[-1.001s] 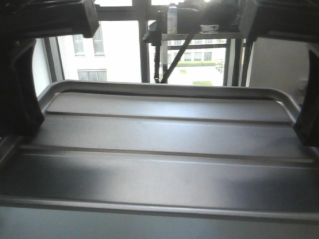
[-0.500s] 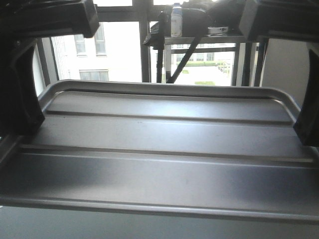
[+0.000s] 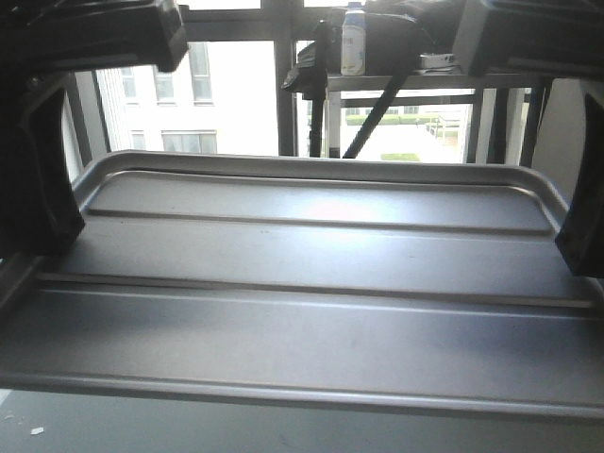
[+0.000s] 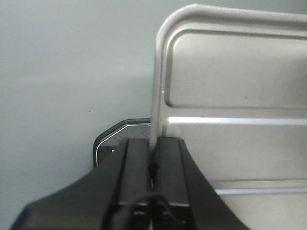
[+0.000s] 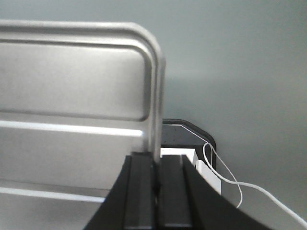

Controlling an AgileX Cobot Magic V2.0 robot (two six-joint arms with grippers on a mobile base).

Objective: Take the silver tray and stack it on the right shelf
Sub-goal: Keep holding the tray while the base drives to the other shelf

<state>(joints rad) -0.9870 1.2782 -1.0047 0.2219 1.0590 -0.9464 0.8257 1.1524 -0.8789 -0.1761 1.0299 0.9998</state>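
The silver tray (image 3: 311,274), shiny with two long ridges across its floor, is held level off the ground and fills most of the front view. My left gripper (image 3: 47,236) is at its left side. In the left wrist view that gripper (image 4: 153,143) is shut on the tray's (image 4: 230,96) left rim. My right gripper (image 3: 578,250) is at the right side. The right wrist view shows it (image 5: 157,158) shut on the tray's (image 5: 72,96) right rim. The right shelf is out of view.
Behind the tray are large windows (image 3: 236,94) and a dark stand with a white bottle (image 3: 354,42) on top. Below the tray lies grey floor (image 4: 67,72). A dark base corner (image 4: 112,139) and a white box with a loose cable (image 5: 211,175) sit under the grippers.
The window frames, stand and bottle behind the tray have slid to the right in the front view. The tray and both grippers keep the same place in the frame.
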